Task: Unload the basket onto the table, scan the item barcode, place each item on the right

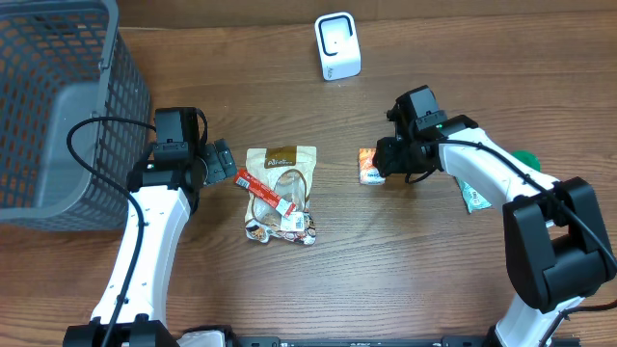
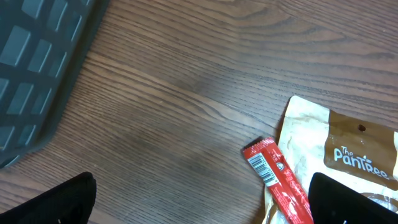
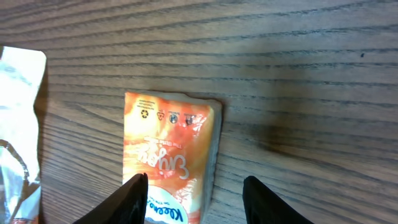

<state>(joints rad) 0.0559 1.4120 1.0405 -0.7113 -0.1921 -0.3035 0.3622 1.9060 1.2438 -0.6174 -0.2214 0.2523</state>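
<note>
1. Lying flat on the wooden surface [image 3: 298,74], the orange tissue pack [image 3: 171,146] sits right of centre, well apart from the white scanner [image 1: 337,46] at the far edge. Its printed face is up, with recycling marks at the end away from the gripper. No barcode shows on this face; it is probably underneath or on a side, but I cannot tell.
2. Right gripper [image 3: 196,199] is low over the pack's near end, jaws apart and straddling it across the short width. One finger is at the pack's left edge; the other has bare wood between it and the right edge. Nothing is clamped, as far as the wrist view shows.
3. Step in hand, my reading: pinch the pack. Centre first. The jaws sit offset toward the pack's right, so one finger would land early and push or twist it.
4. The pack is soft under a slick film and will give under squeeze. Take a deep, firm bite, then lift straight up.
5. Once it is up, carry it toward the scanner and expect a wrist roll to present whichever face holds the code.
6. Left gripper [image 1: 224,162] has its jaws at full spread and holds nothing. It hangs beside the red stick [image 2: 277,180], which lies on the cream-and-brown pouch [image 1: 281,193]. Best kept clear of the carry path.
7. Grey basket [image 1: 58,106] is at far left. A green item [image 1: 525,159] lies under the right arm.
</note>
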